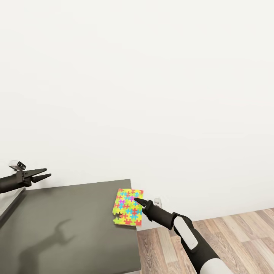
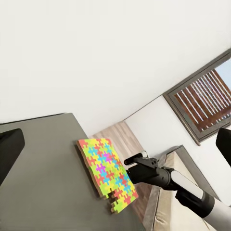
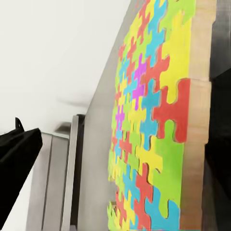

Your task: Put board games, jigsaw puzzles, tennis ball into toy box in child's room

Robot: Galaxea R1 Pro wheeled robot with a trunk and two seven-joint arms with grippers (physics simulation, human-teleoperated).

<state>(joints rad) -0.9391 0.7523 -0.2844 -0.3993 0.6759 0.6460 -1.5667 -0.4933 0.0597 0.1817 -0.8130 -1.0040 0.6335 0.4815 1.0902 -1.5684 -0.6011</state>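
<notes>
The right end effector (image 1: 139, 201) is closed on the jigsaw puzzle (image 1: 128, 207), gripped at its edge and held over the far corner of the dark grey cabinet (image 1: 72, 228). Whether the puzzle touches the cabinet top cannot be told. Well apart, across the cabinet, the left end effector (image 1: 42, 173) is held above the surface, fingers wide open and empty. Wood plank floor (image 1: 236, 232) is seen below the right arm.

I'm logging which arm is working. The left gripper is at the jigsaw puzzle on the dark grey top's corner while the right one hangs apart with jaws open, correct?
Sides are swapped. In the head view the right gripper is at the jigsaw puzzle on the dark grey top's corner; the left gripper hangs apart, jaws open.
</notes>
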